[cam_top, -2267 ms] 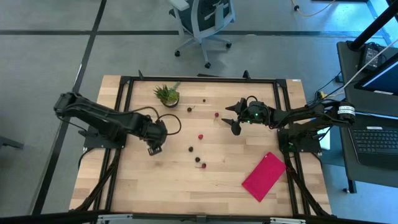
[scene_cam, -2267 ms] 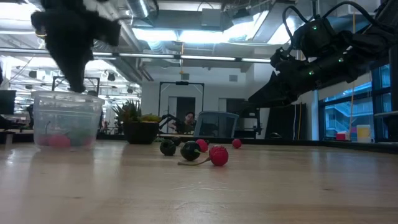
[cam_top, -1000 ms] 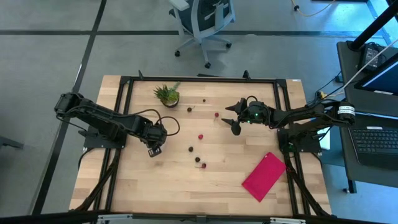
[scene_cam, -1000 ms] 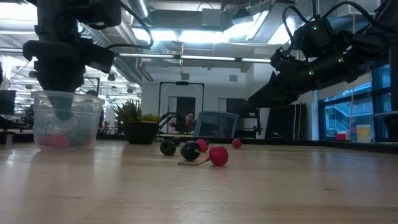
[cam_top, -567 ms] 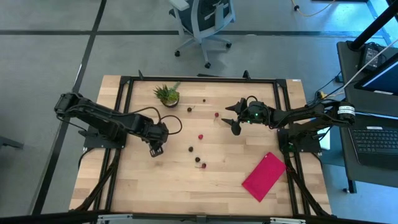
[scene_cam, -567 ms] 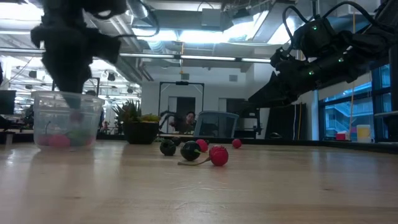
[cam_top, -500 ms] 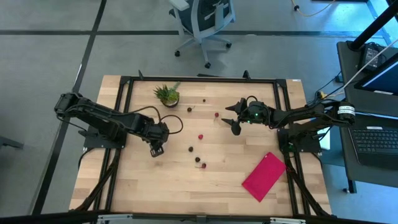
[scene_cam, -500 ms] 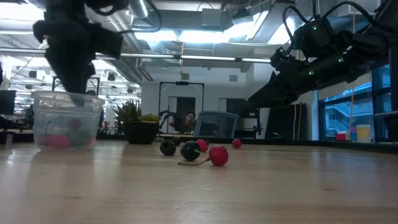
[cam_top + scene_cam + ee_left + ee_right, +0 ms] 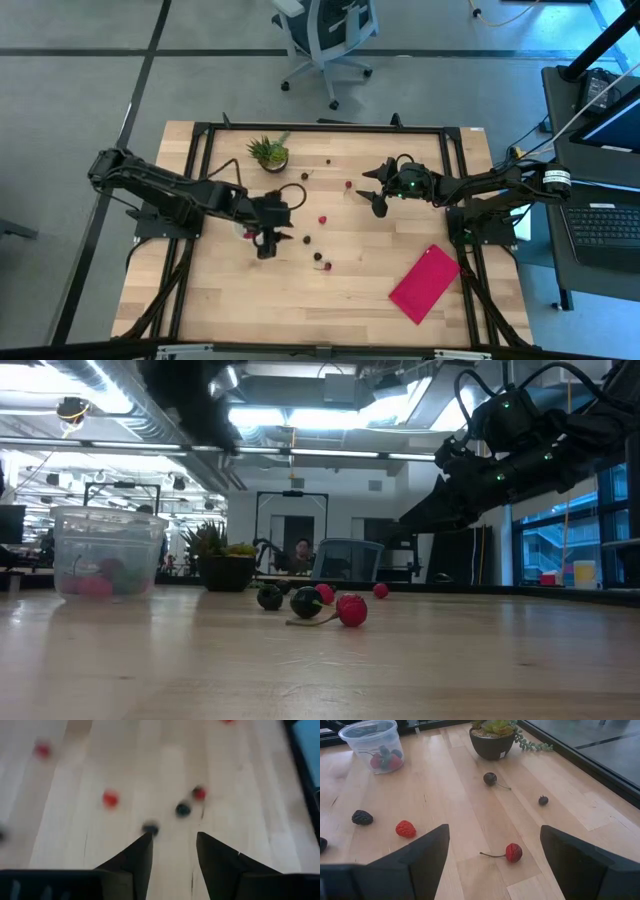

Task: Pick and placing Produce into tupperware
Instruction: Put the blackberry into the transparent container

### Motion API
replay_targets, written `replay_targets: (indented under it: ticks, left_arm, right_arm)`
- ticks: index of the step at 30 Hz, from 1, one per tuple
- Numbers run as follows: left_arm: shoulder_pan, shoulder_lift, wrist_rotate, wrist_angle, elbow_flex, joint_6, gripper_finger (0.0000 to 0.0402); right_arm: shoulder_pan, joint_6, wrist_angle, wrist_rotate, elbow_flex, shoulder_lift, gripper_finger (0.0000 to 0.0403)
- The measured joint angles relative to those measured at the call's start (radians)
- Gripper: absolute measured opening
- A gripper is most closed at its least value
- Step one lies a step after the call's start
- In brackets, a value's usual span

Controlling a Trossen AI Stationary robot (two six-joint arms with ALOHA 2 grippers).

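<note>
From above, your left end effector [image 9: 268, 243] hangs over the table [image 9: 230, 300] mid-left, just beside the scattered produce [image 9: 318, 257]; the right end effector [image 9: 371, 190] waits near the far right, and a pink sheet [image 9: 424, 283] lies by the near right.

At table height, your tupperware [image 9: 108, 552] stands upright at the left with berries inside.

Your left wrist shows fingers [image 9: 136, 855] parted, released, empty, loose berries ahead.

Your right wrist shows fingers [image 9: 427, 851] spread wide, empty, facing the potted plant [image 9: 496, 739].
</note>
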Motion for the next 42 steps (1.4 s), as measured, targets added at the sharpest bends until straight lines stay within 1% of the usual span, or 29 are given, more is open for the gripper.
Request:
replay_targets:
  ticks: [3,5,10,14,19,24,35,42]
  left_arm:
    - [-0.009,0.012,0.0,0.062,0.0,0.099,0.0145]
    - [-0.007,0.028,-0.007,0.097,0.001,0.127,0.0145]
    - [0.014,0.11,-0.009,0.134,0.0,0.139,0.0145]
    - [0.02,0.21,-0.009,0.192,0.0,0.156,0.0144]
    - [0.034,0.336,-0.009,0.205,-0.001,0.152,0.0144]
    - [0.04,0.427,-0.009,0.29,-0.001,0.148,0.0144]
    - [0.04,0.495,-0.01,0.303,-0.001,0.121,0.0144]
    - [0.039,0.494,-0.009,0.307,-0.028,0.117,0.0144]
  right_arm:
    - [0.0,0.0,0.0,0.0,0.0,0.0,0.0314]
    - [0.0,0.0,0.0,0.0,0.0,0.0,0.0314]
    - [0.0,0.0,0.0,0.0,0.0,0.0,0.0314]
    - [0.0,0.0,0.0,0.0,0.0,0.0,0.0314]
    - [0.0,0.0,0.0,0.0,0.0,0.0,0.0314]
    - [0.0,0.0,0.0,0.0,0.0,0.0,0.0314]
    - [0.0,0.0,0.0,0.0,0.0,0.0,0.0314]
    - [0.0,0.0,0.0,0.0,0.0,0.0,0.0314]
